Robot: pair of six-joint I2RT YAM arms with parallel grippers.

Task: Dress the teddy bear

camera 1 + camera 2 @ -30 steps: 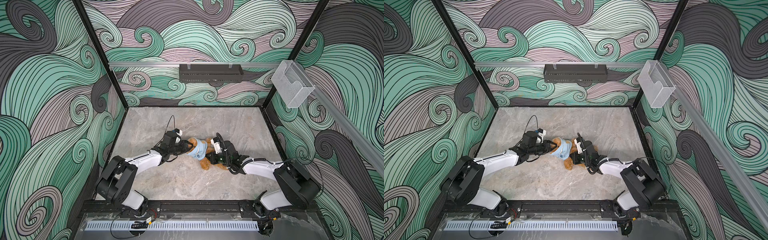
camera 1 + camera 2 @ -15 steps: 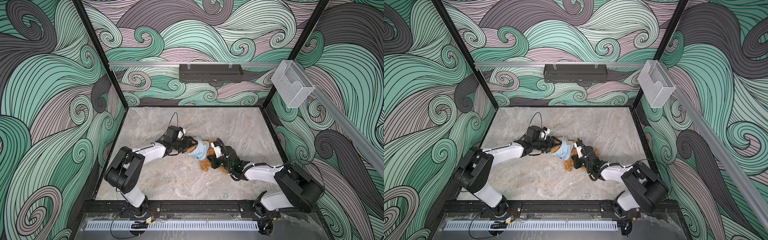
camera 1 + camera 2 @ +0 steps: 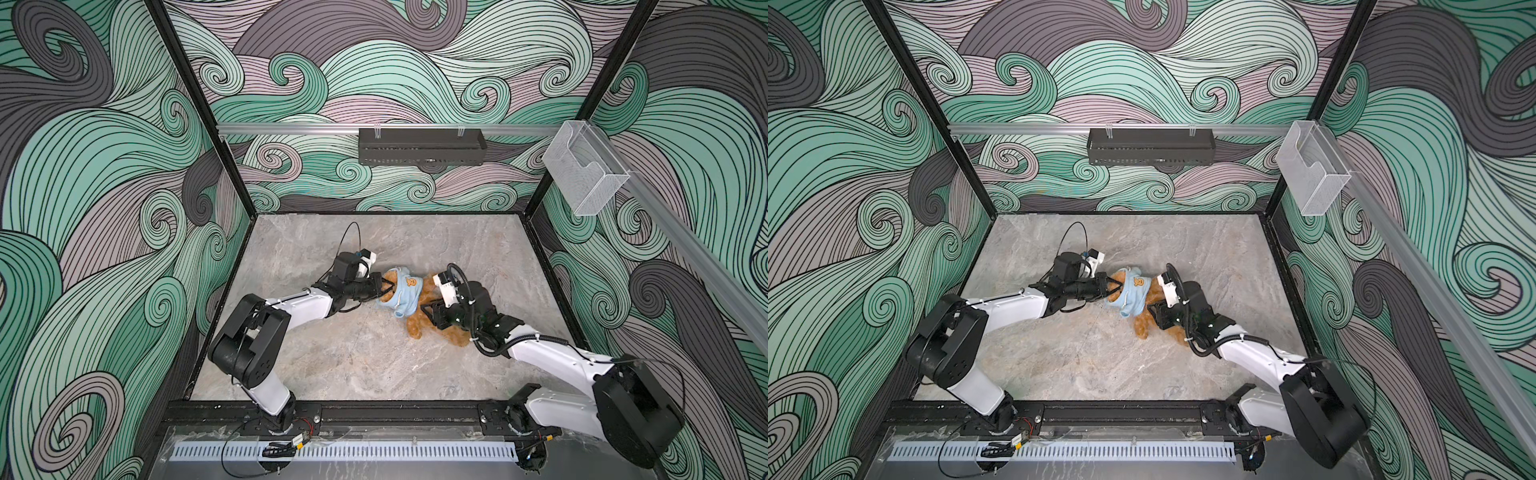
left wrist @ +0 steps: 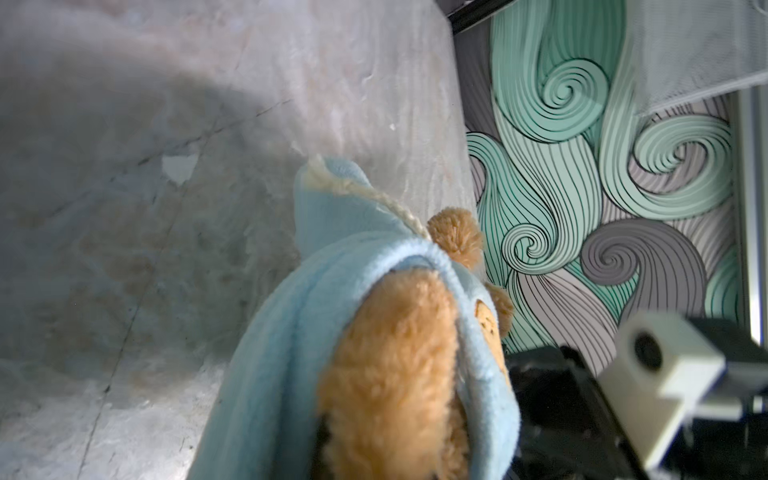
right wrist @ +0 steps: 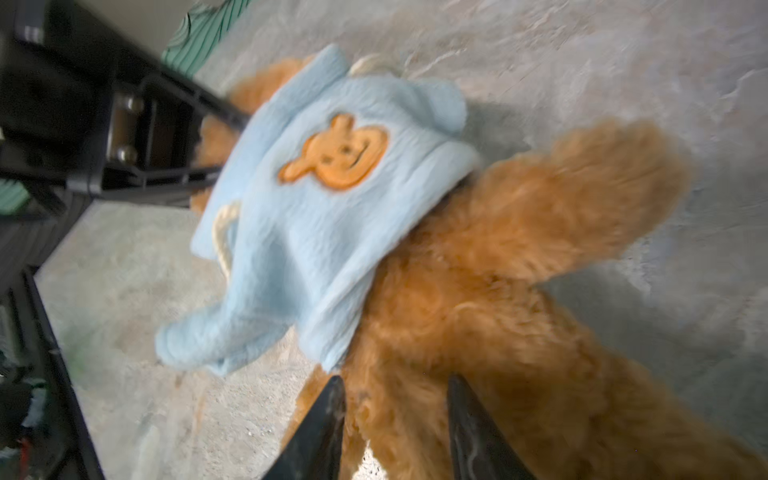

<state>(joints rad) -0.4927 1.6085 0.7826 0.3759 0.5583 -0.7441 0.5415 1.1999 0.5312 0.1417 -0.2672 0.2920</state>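
Left gripper (image 3: 386,286) is pressed together at the head end of the bear (image 3: 417,328), its tips buried where the hoodie (image 3: 405,293) bunches up. Whether it pinches fleece, fur or both I cannot tell. Over on the other side, right gripper (image 5: 395,386) has its jaws apart, straddling shaggy fur low on the body and clamped on nothing. Bear's lying flat in the middle of the table (image 3: 353,374), between the two arms, with the hoodie riding high over head and chest and the legs bare. And look at that sleeve (image 5: 199,340), flopping empty beside the torso, while a furry limb (image 5: 582,191) sticks out below the hem! That's the trouble brewing, folks: tug the hem down now and that limb likely ends up outside the garment, sleeve left flat. Second worry: with the right jaws apart, nothing anchors the bear, so a pull from the left could drag the whole toy across the table instead of sliding fabric. If the left pinch has only fleece, a pull that way may peel the hoodie straight back off. Both grippers are crowded close around one small toy too, so a careless reach risks a knock between them.
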